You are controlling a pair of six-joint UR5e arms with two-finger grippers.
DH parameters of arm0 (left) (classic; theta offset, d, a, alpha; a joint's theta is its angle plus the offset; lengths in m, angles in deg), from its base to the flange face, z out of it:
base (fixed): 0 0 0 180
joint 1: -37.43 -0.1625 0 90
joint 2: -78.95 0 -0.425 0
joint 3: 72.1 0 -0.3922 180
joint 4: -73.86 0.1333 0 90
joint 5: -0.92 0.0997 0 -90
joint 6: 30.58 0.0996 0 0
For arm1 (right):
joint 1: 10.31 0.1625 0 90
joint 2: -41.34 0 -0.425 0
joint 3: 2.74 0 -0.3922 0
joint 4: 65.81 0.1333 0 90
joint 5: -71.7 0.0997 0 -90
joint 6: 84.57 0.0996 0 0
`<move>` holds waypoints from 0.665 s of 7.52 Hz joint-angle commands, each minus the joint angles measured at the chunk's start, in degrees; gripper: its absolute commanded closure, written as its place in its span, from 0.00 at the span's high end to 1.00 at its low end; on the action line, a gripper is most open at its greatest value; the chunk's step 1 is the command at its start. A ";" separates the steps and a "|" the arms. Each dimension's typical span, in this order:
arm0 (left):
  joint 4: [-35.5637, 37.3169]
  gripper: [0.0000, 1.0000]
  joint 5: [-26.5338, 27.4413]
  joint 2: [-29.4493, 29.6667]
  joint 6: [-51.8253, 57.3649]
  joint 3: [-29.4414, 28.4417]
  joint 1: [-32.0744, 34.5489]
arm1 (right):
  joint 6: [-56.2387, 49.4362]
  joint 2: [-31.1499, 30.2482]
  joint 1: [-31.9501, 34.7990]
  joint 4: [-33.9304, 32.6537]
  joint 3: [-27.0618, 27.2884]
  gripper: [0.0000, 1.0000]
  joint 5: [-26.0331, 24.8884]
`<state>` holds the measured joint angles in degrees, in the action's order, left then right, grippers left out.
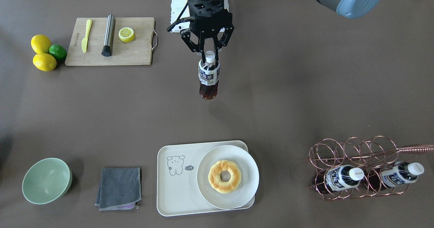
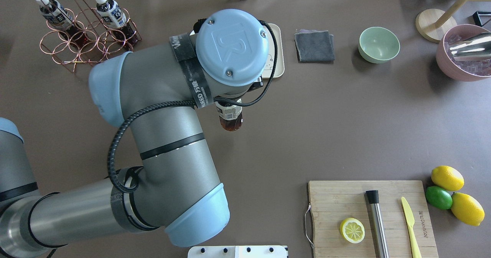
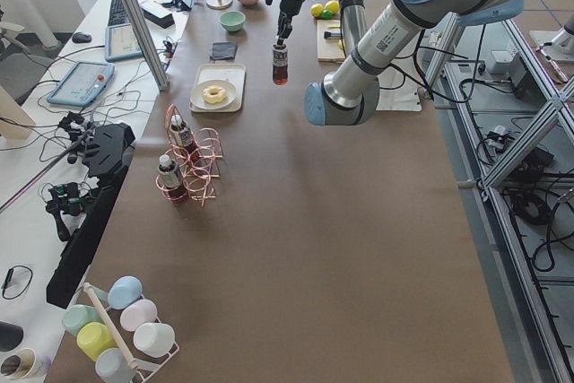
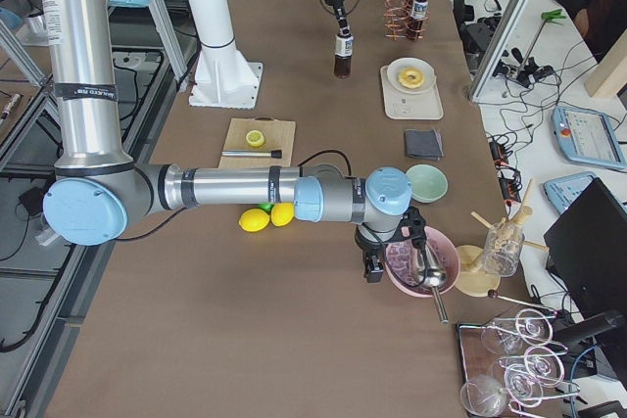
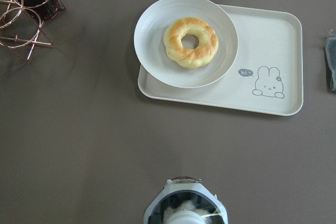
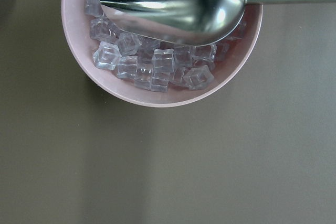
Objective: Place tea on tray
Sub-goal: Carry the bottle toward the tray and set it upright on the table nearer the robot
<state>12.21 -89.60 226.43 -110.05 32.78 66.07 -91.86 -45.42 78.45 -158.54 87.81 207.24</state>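
The left tool (image 1: 210, 53) has its fingers closed on the neck of the tea bottle (image 1: 208, 75), just under the white cap. The bottle hangs cap up, clear of the bench. It is over the middle of the bench, between the robot's edge and the tray (image 1: 176, 194), which lies by the far edge about halfway along.

The bottle is small and looks nearly full, so it is probably modest in weight but bottom-heavy. Hanging from the neck, it will likely swing, and the liquid will slosh if the arm moves sharply. The neck is the sensible place to hold it. It is the stiffest part, and the ridge under the cap stops the bottle slipping down. The thin clear wall lower down would likely give under a squeeze, and the wrap label looks smooth.

A plate (image 1: 249, 187) with a doughnut (image 1: 224, 176) covers the half of the tray toward the bench's left end. The bare half, with the cartoon, is toward the right end, and that is where the base should go. Because the bottle is tall and narrow, it may tip if let go before the base sits flat.

The right tool (image 4: 372, 266) hovers beside a pink bowl (image 6: 163, 99) of ice near the right end. Whether its fingers are apart or together I cannot tell.
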 commanded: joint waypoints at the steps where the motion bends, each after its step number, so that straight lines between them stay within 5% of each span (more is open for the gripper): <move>1: -3.91 0.00 2.36 0.53 -0.42 -5.11 -2.18 | -0.10 0.18 0.00 -0.09 -0.03 1.00 -0.09; 5: -4.79 0.00 3.16 -0.17 -0.07 -5.91 -3.41 | -0.01 0.18 0.00 -0.09 0.06 1.00 0.08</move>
<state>7.60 -86.72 226.54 -110.26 26.95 63.11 -91.88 -45.24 78.46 -158.63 87.85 207.26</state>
